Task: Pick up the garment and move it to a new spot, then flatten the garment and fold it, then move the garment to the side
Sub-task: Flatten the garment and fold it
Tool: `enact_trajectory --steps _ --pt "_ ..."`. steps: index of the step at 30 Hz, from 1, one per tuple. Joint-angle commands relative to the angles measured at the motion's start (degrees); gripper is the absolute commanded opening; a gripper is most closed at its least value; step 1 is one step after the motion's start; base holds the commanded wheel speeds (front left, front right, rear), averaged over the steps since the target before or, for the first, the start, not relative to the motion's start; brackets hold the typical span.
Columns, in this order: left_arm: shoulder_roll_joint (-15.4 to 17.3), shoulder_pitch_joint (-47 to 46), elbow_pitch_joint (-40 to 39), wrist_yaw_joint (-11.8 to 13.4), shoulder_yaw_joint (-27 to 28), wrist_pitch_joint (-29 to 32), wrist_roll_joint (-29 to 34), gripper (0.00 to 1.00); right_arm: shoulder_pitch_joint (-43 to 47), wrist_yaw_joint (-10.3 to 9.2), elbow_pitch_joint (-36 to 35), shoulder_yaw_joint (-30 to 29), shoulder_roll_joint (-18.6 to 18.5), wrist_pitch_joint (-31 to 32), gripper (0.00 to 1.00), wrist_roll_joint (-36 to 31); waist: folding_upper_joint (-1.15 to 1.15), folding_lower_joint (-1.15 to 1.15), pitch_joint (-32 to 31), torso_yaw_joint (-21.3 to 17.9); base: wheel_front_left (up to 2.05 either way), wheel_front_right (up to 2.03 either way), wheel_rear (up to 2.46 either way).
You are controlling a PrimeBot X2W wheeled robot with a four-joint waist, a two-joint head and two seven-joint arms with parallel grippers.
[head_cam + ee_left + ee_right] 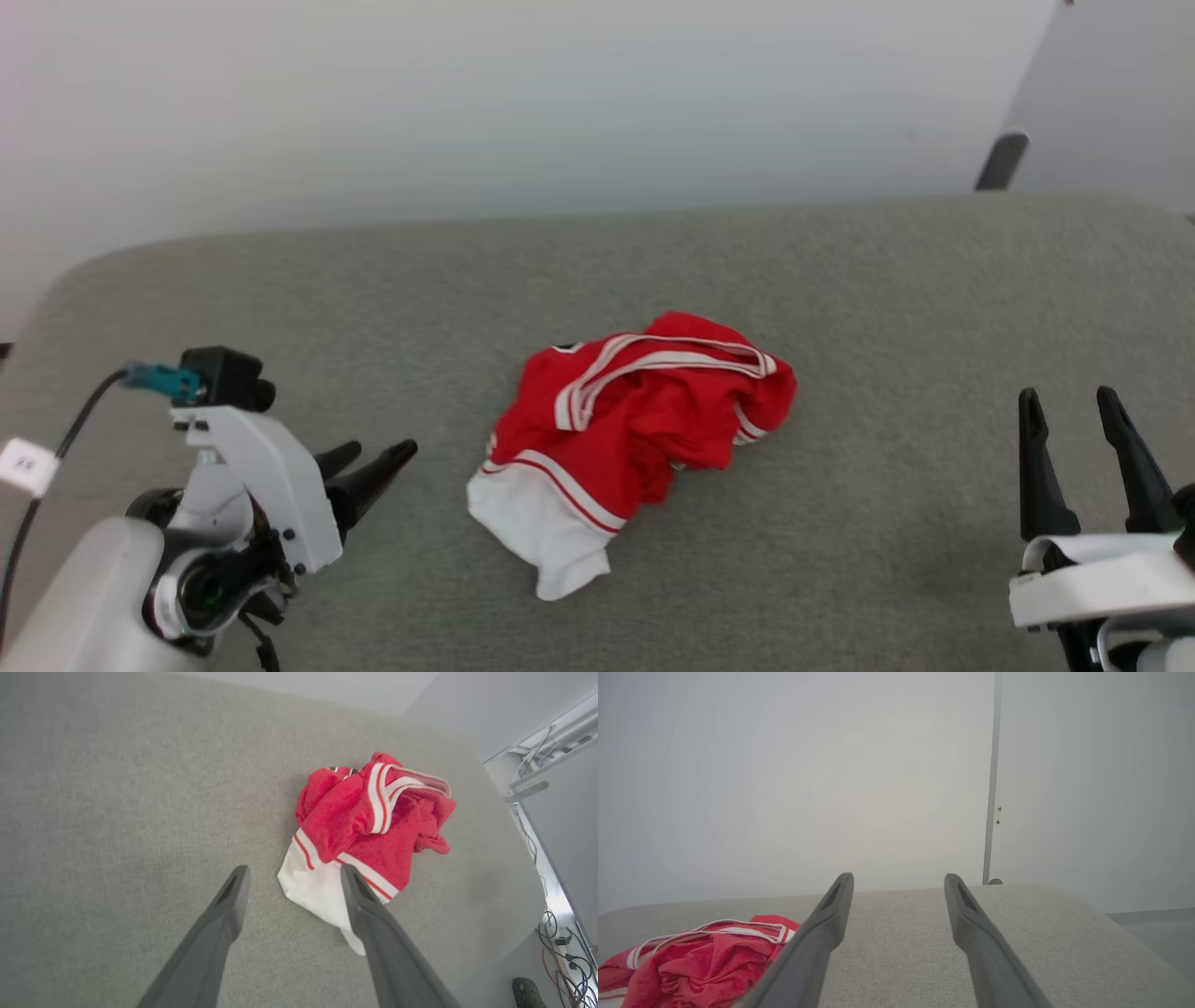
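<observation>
I see the garment [635, 420] crumpled on the tabletop [840, 280]; my left fingers [378, 471] and right fingers [1036, 467] are spread wide, gripping nothing, clear of it.

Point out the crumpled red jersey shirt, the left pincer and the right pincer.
Crumpled red jersey shirt [644, 420], head view: its red middle folds.
Left pincer [386, 448], head view: midway between its two dark fingertips.
Right pincer [1067, 396], head view: midway between its two dark fingertips.
</observation>
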Motion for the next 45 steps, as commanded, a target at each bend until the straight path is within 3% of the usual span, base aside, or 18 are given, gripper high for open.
enact_trajectory --steps 1,10,18,25,26,27,28,35,45 --pt "0.1 -1.2 0.7 0.7 -0.4 1.3 -0.2 1.0 -1.2 0.0 -0.2 -0.1 0.1 -0.3 1.0 0.0 0.0 0.0 2.8 -2.7 0.0 0.0 0.0" --pt "-0.2 -5.3 7.5 3.9 -3.9 11.9 -1.5 1.0 -3.4 0.0 -0.7 0.0 0.4 -0.3 1.0 0.6 0.0 0.0 6.4 -6.4 0.0 0.0 0.0" --pt "-1.8 -7.8 13.3 4.1 -5.5 13.1 -1.0 1.0 -4.4 0.0 -1.3 -0.3 1.0 -0.3 1.0 0.8 0.0 0.0 8.9 -8.0 0.0 0.0 0.0" --pt "-3.0 -9.4 22.2 2.5 -7.3 12.6 0.3 1.0 -5.5 0.0 -1.5 -0.3 1.4 -0.3 1.0 1.1 0.0 0.0 10.5 -8.4 0.0 0.0 0.0" --pt "-3.6 -9.7 23.3 2.5 -7.1 12.8 -0.3 0.89 -5.6 0.0 -1.5 -0.3 1.4 -0.3 1.0 1.1 0.0 0.0 10.6 -8.4 0.0 0.0 0.0" --pt "-4.0 -10.1 24.0 2.0 -7.1 12.8 -0.5 0.28 -5.7 0.0 -1.5 -0.4 1.4 -0.3 1.0 1.1 0.0 0.0 10.7 -8.4 0.0 0.0 0.0" --pt "-4.3 -10.4 24.8 1.7 -7.2 13.0 -0.9 0.0 -5.6 0.0 -1.6 -0.4 1.5 -0.3 1.0 1.1 0.0 0.0 10.8 -8.4 0.0 0.0 0.0" --pt "-4.8 -12.5 27.4 -0.4 -7.3 13.2 -1.6 0.0 -5.1 0.0 -1.7 -1.0 1.6 -0.3 1.0 0.9 0.0 0.0 10.5 -7.6 0.0 0.0 0.0" --pt "0.9 -16.7 24.6 -2.5 -8.0 9.8 2.7 0.0 -4.1 0.0 -1.6 -1.4 1.7 -0.3 1.0 0.7 0.0 0.0 9.0 -6.0 0.0 0.0 0.0"
